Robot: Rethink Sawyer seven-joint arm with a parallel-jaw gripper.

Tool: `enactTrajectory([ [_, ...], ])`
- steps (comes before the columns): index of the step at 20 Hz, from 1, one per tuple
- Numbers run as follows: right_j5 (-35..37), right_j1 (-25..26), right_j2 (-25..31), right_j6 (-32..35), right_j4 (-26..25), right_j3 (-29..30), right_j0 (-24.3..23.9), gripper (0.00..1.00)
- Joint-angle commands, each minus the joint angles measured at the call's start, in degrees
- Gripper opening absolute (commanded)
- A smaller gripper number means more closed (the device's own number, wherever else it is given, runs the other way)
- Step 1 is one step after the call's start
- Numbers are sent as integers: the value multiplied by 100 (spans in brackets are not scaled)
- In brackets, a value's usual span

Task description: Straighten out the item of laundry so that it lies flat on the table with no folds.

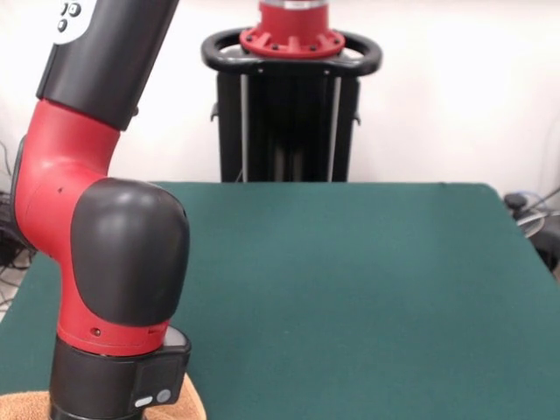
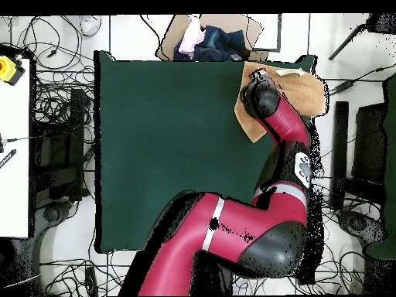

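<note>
The orange-tan towel (image 2: 302,94) lies at one corner of the dark green table (image 2: 170,139), partly over the table's edge. Its shape looks uneven, and the arm covers part of it. In the front view only a strip of the towel (image 1: 191,404) shows at the bottom left edge, on the table (image 1: 350,280). The arm's wrist (image 2: 259,91) hangs right over the towel's inner edge and reaches down to it (image 1: 118,376). The gripper itself is hidden below the wrist in both views.
The robot's black pedestal (image 1: 289,96) stands at the table's far side. In the overhead view an open cardboard box of clothes (image 2: 207,39) sits just beyond the table's top edge. Cables lie on the floor around the table, and a white desk (image 2: 15,139) stands at the left.
</note>
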Motion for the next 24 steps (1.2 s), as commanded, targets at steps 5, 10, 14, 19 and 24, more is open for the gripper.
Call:
enactTrajectory([
  [5, -11, 837, 44, 1391, 235, 564, 131, 100],
  [10, 265, 860, -58, 1320, 219, 468, 145, 100],
  [14, 307, 847, -40, 1334, 232, 485, 133, 100],
  [19, 321, 870, -116, 1330, 232, 465, 172, 100],
  [24, 346, 797, 57, 1406, 314, 573, 100, 0],
])
